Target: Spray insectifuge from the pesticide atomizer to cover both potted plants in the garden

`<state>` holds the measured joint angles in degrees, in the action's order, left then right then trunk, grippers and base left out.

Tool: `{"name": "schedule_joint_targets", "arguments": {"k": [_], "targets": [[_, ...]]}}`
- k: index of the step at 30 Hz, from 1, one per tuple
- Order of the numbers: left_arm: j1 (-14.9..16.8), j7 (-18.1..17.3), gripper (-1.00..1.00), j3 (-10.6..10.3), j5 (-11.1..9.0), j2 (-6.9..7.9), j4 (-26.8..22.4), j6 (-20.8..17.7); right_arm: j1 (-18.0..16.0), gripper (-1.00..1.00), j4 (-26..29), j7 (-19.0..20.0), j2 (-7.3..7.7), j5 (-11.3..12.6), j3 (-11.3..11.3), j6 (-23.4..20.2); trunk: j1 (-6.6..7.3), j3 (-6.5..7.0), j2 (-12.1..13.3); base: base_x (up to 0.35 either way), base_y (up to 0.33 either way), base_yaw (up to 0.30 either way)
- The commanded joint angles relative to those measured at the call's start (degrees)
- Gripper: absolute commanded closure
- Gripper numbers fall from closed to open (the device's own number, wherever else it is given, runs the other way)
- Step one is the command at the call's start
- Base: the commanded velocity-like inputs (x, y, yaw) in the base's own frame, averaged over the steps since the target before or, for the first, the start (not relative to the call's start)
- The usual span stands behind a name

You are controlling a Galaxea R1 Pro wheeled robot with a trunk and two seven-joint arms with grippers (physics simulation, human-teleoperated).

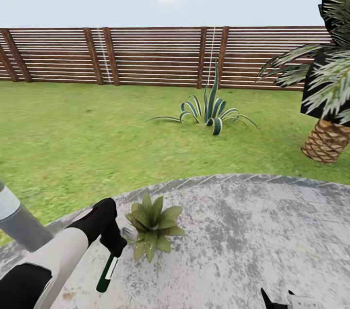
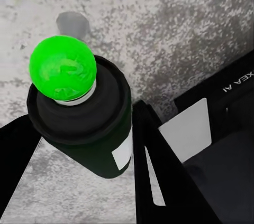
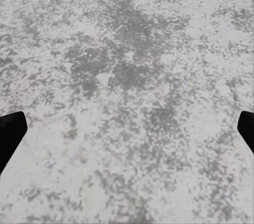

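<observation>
Your left gripper (image 1: 113, 246) clamps pesticide atomizer (image 1: 107, 273) beside potted plant (image 1: 152, 224) near patio (image 1: 253, 241) edge; lawn (image 1: 87, 134), fence (image 1: 160, 56) beyond; right gripper (image 3: 127, 129) seemingly wide.

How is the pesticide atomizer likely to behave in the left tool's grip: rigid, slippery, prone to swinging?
The pesticide atomizer looks like a slim hard bottle, so probably rigid and light. Its smooth, rounded body may twist or slip between the left tool's flat fingers. It hangs bottom-down beside the potted plant, so quick arm moves could swing it.

One potted plant (image 1: 152, 225), one pesticide atomizer (image 1: 108, 272), one agave (image 1: 210, 112), one palm (image 1: 326, 95).
</observation>
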<state>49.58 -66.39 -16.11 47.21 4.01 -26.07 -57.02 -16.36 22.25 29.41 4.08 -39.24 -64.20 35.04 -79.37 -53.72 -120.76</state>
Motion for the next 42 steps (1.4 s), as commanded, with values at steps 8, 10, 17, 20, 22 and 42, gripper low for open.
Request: {"name": "schedule_joint_targets", "arguments": {"k": [8,10,17,20,22,42], "targets": [[-1.83,-0.15,1.0,-0.32,0.48,-0.4,4.29,-0.3,-0.08,-1.0,-0.01,0.47,-0.12,-0.22,-0.49,0.19,-0.01,-0.05,-0.02,0.015,0.0,0.173],[-1.85,1.16,1.0,-0.29,0.45,-0.4,5.44,-0.25,-0.08,-1.0,-0.01,0.47,-0.12,-0.22,-0.49,0.2,-0.01,-0.05,-0.02,0.0,0.0,0.274],[-1.86,3.94,1.0,-0.15,-0.24,-1.34,6.28,-0.28,-0.08,-1.0,0.01,0.47,-0.12,-0.22,-0.49,0.17,-0.01,-0.05,-0.02,0.0,-0.001,0.115],[-1.86,3.98,1.0,-0.15,-0.35,-1.6,6.36,-0.28,-0.08,-1.0,0.03,0.47,-0.12,-0.22,-0.49,0.18,-0.01,-0.05,-0.02,0.0,-0.145,0.004],[-1.86,3.99,1.0,-0.15,-0.36,-1.62,6.33,-0.28,-0.08,-1.0,0.01,0.47,-0.12,-0.22,-0.49,0.2,-0.01,-0.05,-0.02,0.0,-0.247,0.001],[-1.86,4.31,1.0,0.11,0.4,-0.68,8.85,-0.28,-0.08,-1.0,-0.01,0.47,-0.14,-0.22,-0.49,0.19,-0.01,-0.05,-0.02,0.0,-0.049,0.072]]}}
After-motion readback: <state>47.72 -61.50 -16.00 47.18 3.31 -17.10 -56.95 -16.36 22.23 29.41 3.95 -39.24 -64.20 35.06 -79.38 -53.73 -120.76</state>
